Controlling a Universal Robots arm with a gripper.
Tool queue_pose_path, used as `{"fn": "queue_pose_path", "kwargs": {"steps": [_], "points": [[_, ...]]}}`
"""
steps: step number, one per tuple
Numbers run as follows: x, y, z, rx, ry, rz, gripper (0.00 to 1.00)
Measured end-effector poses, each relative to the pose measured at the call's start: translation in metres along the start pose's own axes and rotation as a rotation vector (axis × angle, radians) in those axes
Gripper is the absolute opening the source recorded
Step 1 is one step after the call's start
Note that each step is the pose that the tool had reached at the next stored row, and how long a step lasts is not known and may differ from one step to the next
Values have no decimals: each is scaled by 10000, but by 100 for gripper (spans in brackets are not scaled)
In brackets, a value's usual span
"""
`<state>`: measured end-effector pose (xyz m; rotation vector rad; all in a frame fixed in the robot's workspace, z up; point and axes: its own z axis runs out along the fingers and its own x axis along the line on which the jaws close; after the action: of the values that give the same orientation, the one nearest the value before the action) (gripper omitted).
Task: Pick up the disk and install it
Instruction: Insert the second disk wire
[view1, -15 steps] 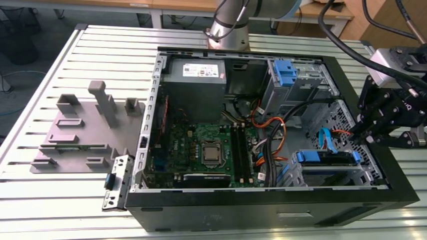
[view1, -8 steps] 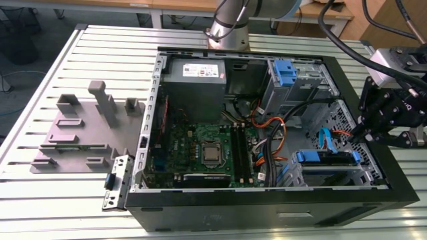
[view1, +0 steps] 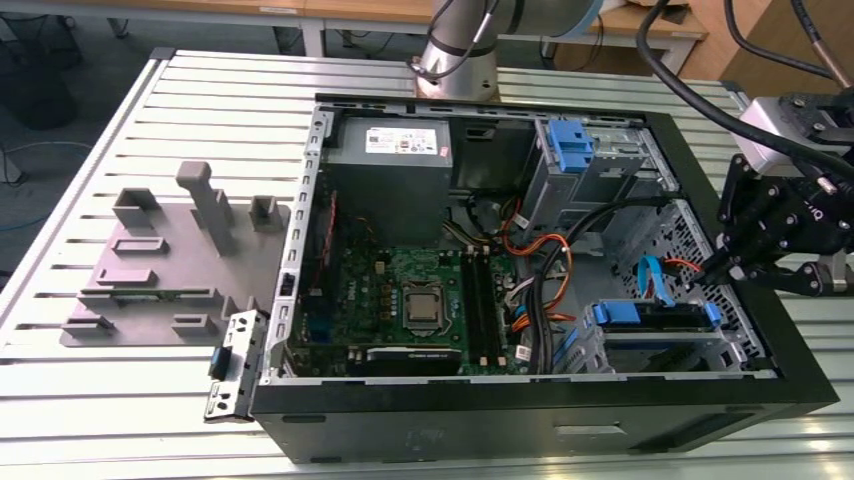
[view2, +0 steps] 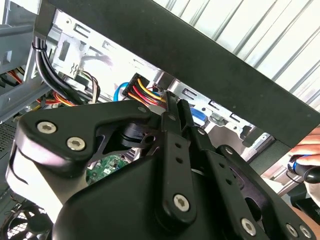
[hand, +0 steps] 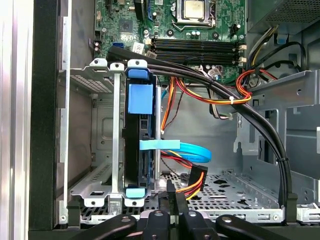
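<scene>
A: Status on the case (view1: 561, 440)?

B: It's lying open on the surface (view1: 200, 80). The disk (hand: 138, 145) is sitting on edge in the drive cage (hand: 107, 135) in the first wrist view, blue rail tabs showing at both ends. In the exterior view it's in the cage at the case's near corner on that view's right (view1: 650, 318). So I'm judging the install as mostly done.

A: Hand?

B: The hand (view1: 763, 262) is hovering over the case's edge at the exterior view's right, near the cage, apparently holding a cable. Its fingers (hand: 172, 200) are nearly closed in both wrist views.

A: What's left?

B: Can't say whether the disk is fully seated or latched. A blue cable (hand: 192, 151) is running just beside it; whether it's plugged in isn't showing, the disk body is hiding its connector side.

A: Anything else?

B: Someone's hand (view2: 306, 159) is peeking in at the frame edge in the second wrist view, mostly cut off.
</scene>
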<state>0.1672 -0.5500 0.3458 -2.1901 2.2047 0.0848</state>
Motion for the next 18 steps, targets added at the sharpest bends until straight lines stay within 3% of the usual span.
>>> {"fn": "queue_pose_path", "kwargs": {"steps": [6,15,18], "points": [[0,17,2,2,-3,-1,16],[1,160,3,89,-2,-5,16],[3,180,4,103,-2,-6,16]]}}
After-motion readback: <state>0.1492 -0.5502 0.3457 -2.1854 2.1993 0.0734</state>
